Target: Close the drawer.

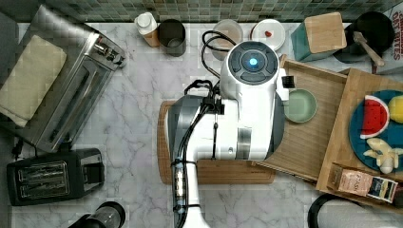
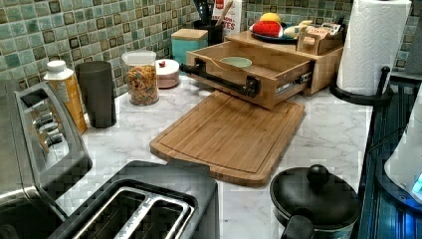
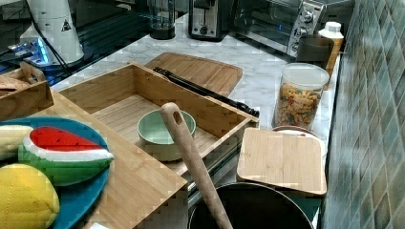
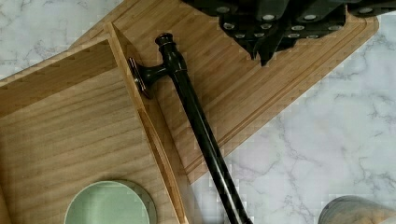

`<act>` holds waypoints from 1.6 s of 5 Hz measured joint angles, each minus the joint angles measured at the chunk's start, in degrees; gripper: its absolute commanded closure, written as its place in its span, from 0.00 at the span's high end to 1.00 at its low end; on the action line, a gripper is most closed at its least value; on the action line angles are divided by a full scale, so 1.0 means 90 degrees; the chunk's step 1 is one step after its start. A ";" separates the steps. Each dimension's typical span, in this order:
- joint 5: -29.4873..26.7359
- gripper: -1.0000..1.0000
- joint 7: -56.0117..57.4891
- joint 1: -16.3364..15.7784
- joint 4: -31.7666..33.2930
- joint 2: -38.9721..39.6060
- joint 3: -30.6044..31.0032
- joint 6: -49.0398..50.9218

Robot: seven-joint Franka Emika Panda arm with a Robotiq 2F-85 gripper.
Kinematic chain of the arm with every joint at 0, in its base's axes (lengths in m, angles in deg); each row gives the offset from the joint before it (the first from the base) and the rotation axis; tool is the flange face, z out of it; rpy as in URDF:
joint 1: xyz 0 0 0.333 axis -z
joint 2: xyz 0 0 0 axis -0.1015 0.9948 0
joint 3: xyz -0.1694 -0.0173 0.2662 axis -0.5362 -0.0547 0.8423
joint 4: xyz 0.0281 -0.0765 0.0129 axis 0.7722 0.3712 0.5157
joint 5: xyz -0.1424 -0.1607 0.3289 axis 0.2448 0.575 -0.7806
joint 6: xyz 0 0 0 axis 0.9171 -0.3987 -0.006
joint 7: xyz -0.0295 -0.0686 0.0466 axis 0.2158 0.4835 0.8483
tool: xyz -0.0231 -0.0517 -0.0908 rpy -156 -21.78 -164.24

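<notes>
Light-wood drawer (image 2: 259,67) is pulled out over the cutting board's (image 2: 234,134) far edge; its black handle (image 4: 198,123) should be pushed squarely inward; the gripper's (image 4: 266,49) fingers are closed

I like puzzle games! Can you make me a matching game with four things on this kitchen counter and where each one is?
Things:
1. green bowl
2. toy watermelon slice
3. cereal jar
4. cutting board

Places:
A. on the blue plate
B. flat on the marble counter, in front of the drawer's black handle
C. inside the open drawer
D. by the tiled wall, next to the dark cup

Pairs: 1-C, 2-A, 3-D, 4-B
</notes>
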 measured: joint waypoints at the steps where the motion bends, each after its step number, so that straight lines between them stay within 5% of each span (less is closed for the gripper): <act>1: 0.0000 0.00 0.0000 0.0005 0.0012 0.0004 0.0000 0.0005; 5: 0.0029 0.00 0.0543 0.0003 -0.0044 0.0591 -0.0011 -0.0253; 8: 0.0025 0.00 0.0542 -0.0062 0.0062 0.1638 0.0096 -0.1672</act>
